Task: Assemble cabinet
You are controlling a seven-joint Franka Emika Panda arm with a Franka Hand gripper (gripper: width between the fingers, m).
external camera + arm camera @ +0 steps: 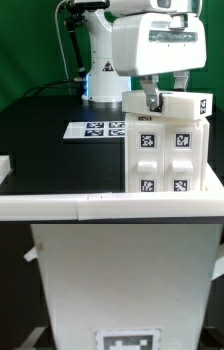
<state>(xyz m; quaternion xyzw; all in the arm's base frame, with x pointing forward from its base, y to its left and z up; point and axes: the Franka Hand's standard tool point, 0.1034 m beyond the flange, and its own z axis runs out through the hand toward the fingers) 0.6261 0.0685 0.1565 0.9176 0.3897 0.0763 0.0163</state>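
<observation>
At the exterior view's right, on the black worktop (40,120), the cabinet (168,150) stands upright under the pincer (150,103), which appears clenched on a separate white block atop the cabinet. I'd press squarely and avoid tipping. The wrist view shows only a close white face with one tag (127,341).

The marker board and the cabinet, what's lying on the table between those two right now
Nothing: the exterior view shows no gap between the marker board and the cabinet. The wrist view doesn't show that spot.
</observation>
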